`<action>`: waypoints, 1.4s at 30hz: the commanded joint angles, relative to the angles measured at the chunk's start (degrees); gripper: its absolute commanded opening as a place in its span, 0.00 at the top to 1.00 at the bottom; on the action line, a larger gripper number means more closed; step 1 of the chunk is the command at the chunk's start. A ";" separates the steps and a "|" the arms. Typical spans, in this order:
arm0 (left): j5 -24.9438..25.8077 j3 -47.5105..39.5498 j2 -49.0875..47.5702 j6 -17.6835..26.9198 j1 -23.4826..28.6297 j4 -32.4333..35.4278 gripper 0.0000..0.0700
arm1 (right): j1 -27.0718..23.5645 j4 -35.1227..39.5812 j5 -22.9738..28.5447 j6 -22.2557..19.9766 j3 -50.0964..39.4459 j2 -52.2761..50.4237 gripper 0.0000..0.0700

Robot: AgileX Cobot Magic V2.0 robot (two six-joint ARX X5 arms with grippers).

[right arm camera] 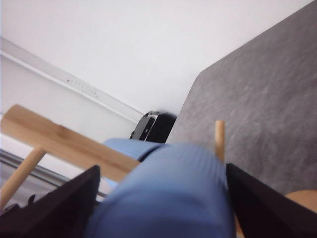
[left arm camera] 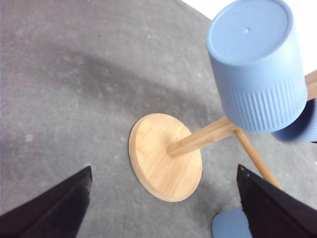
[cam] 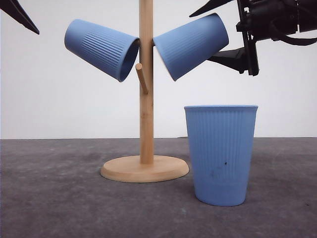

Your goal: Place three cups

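Blue right-hand cup (cam: 192,45) hangs on the wooden rack (cam: 145,89), right tool (cam: 218,29) spread around it (left tool (left arm camera: 163,208) apart).

You see a wooden stand (cam: 146,99) on a gray table (cam: 54,198). The stand has a tall straight pole and a flat round base (cam: 144,169) that sits on the table. A short peg (cam: 141,78) sticks out from the pole, pointing up a little. Behind the table there is a plain white wall (cam: 49,104).
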 commanded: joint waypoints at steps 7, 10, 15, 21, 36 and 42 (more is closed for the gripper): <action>-0.13 0.59 0.26 0.39 -0.04 0.65 0.22 | -0.14 0.28 -2.89 -1.11 0.17 -0.59 0.16; -0.13 0.59 0.26 0.39 -0.04 0.65 0.22 | -0.79 -2.57 -2.63 -3.60 -0.43 -3.19 0.16; -0.16 0.59 0.26 0.39 -0.04 0.76 0.22 | -2.42 -11.20 -2.64 -9.22 -2.53 -9.01 0.16; -0.80 0.59 0.28 0.42 -0.04 0.82 0.22 | -2.86 -21.75 -0.92 -15.62 -6.62 -17.73 0.16; -0.98 0.59 0.28 0.39 -0.04 0.76 0.22 | 3.77 -60.00 16.53 -33.53 -7.61 -24.10 0.17; -0.98 0.59 0.29 0.39 -0.04 0.76 0.22 | 9.12 -61.64 23.11 -33.02 -7.61 -22.23 0.22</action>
